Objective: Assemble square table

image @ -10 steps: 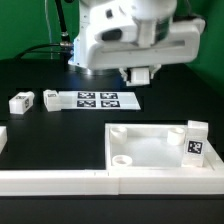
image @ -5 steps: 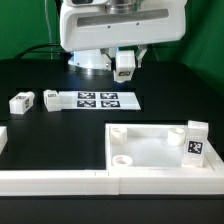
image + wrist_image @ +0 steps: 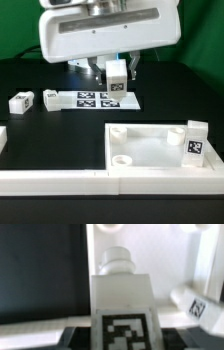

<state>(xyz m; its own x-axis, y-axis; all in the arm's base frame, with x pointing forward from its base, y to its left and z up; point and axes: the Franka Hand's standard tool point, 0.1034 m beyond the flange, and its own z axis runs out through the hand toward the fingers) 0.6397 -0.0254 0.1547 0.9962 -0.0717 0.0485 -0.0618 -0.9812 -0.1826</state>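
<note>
My gripper [image 3: 117,66] is clamped on a white tagged leg [image 3: 117,78]. Over the last second I have carried it toward the exterior view's left, so it now hangs above the left side of the square tabletop [image 3: 155,150]. One standing leg [image 3: 196,140] already occupies a corner, so I judge mine is being lined up for another socket.

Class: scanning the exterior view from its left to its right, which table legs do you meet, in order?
Far-left loose leg → second loose leg, beside the marker board → held leg in the gripper → upright leg standing on the tabletop.
</note>
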